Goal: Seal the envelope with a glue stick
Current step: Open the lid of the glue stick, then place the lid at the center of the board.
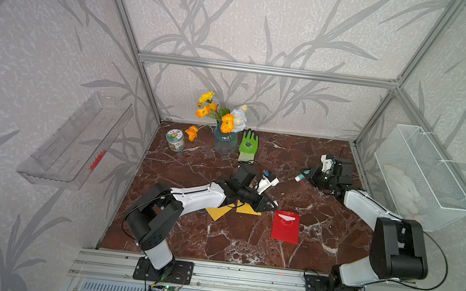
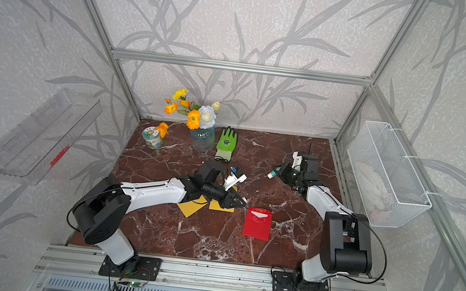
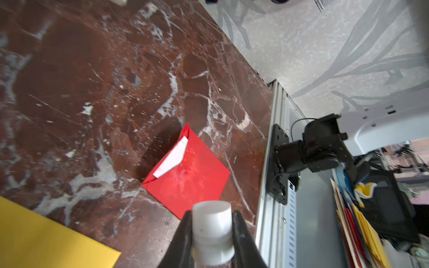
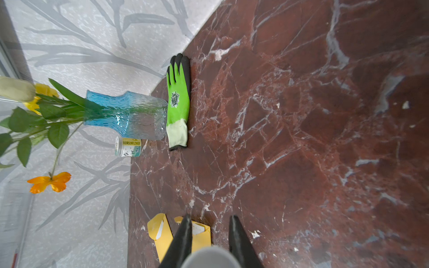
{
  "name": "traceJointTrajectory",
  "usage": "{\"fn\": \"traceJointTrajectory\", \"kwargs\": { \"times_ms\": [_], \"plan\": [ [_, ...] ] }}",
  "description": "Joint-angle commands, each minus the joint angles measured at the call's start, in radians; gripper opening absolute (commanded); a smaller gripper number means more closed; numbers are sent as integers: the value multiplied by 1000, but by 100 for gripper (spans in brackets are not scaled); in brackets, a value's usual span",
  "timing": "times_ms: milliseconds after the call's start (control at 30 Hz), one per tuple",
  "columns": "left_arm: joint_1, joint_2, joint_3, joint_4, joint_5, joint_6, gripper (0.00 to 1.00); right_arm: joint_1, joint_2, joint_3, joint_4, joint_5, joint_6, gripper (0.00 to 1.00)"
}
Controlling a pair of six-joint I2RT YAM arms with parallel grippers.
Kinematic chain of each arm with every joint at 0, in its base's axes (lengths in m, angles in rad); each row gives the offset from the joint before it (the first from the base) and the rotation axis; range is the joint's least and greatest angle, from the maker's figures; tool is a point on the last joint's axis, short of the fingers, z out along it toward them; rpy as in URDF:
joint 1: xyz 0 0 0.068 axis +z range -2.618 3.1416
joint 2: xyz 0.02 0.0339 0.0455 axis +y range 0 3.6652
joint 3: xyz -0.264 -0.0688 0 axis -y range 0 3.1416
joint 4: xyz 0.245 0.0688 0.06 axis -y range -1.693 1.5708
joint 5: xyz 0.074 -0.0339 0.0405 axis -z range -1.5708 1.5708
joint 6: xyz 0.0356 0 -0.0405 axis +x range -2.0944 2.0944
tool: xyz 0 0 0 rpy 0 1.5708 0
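Note:
A red envelope (image 1: 285,227) (image 2: 257,224) (image 3: 192,171) lies flat on the marble table, its top open and showing white inside. My left gripper (image 1: 272,206) (image 3: 212,212) hovers just left of it, shut on a short white cap-like cylinder (image 3: 212,229). Farther back on the right, my right gripper (image 1: 308,174) (image 4: 210,219) is shut on the glue stick (image 1: 301,177) (image 2: 272,173), whose white and teal end pokes out to the left. In the right wrist view only a rounded grey-white end (image 4: 210,256) shows between the fingers.
Two yellow envelopes (image 1: 219,212) (image 1: 248,209) lie under the left arm. A blue vase of flowers (image 1: 225,141), a green glove (image 1: 248,146) and a small tin (image 1: 175,140) stand at the back. A wire basket (image 1: 422,176) hangs on the right wall, a clear shelf (image 1: 77,140) on the left.

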Motion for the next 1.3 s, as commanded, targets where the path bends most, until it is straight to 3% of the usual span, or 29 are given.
{"fn": "traceJointTrajectory", "kwargs": {
  "times_ms": [0,567,1267],
  "plan": [
    [-5,39,-1,144,-122,31,0,13,-19,39,-77,28,-66,0],
    [-42,402,84,706,-516,59,0,19,-124,-73,-112,10,-98,0],
    [-75,481,5,644,-634,147,3,17,-145,-107,-81,-15,-32,0]
  ]
}}
